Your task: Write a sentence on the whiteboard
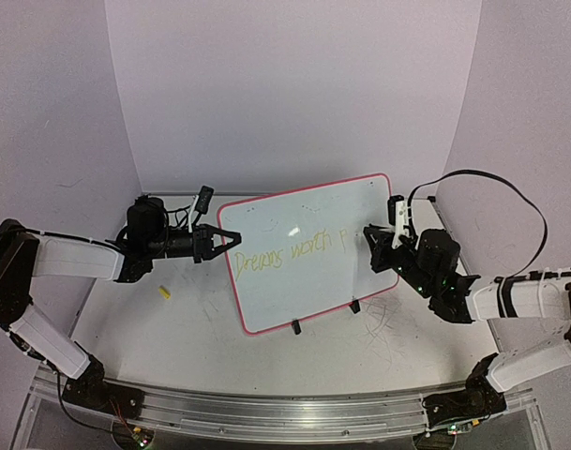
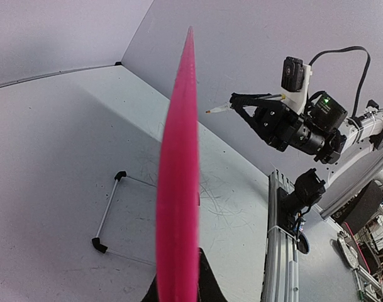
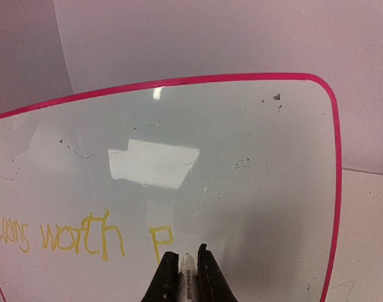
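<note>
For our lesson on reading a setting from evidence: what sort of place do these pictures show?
Probably a robotics lab test cell: a pair of black-and-white robot arms bolted to a metal rail, with plain pale walls boxing in a scuffed white tabletop.

The scuffed white table carries the whiteboard, which stands tilted on small black stand legs near the middle. To its left, apart from it, lies a small yellow piece. Faint grey scribbles mark the tabletop near the board's right leg.
</note>
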